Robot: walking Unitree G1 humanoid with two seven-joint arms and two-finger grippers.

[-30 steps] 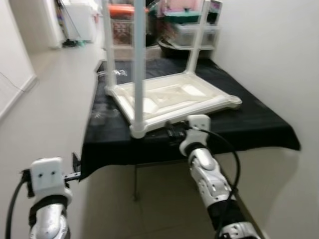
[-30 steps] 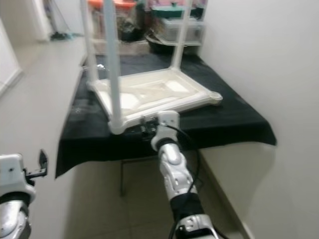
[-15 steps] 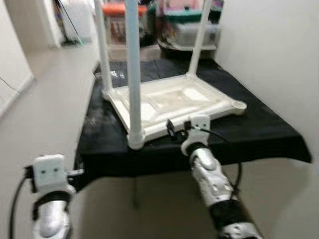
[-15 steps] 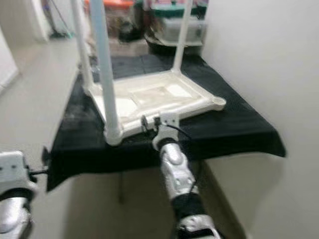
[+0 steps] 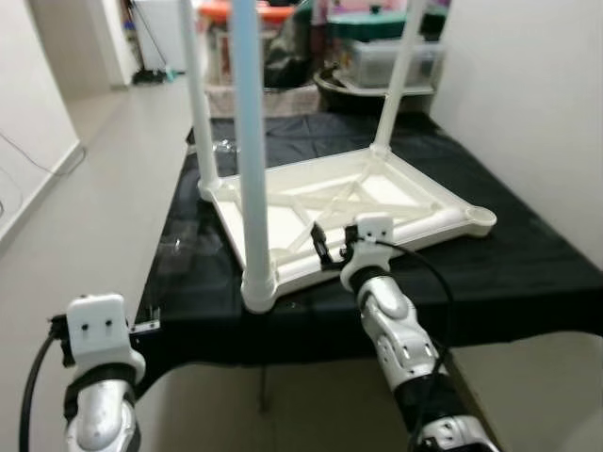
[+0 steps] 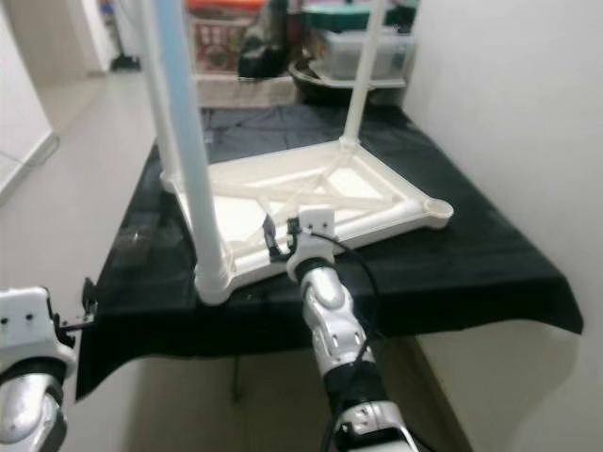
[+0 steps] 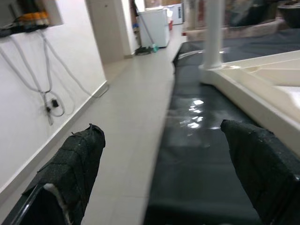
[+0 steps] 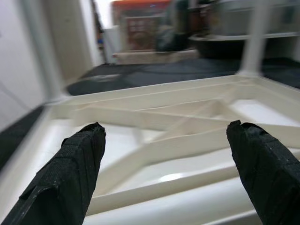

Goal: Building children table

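White upturned table (image 5: pixel 349 202), right gripper (image 8: pixel 164 173) spread

Your view: upturned children table (image 5: pixel 349 202) lay on cloth-covered table (image 5: pixel 528 273), legs up. Right pincer (image 5: pixel 332 247) sat at its near rim, fingers apart. Left pincer (image 7: pixel 164 183) hovered off table's left edge, over floor (image 5: pixel 104 179). Storage bins (image 5: pixel 377 47) stood behind.

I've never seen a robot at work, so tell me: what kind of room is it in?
Probably a home hallway or utility corner: a tiled floor, a black-draped workbench bearing an upturned white table, and cluttered storage shelves behind.
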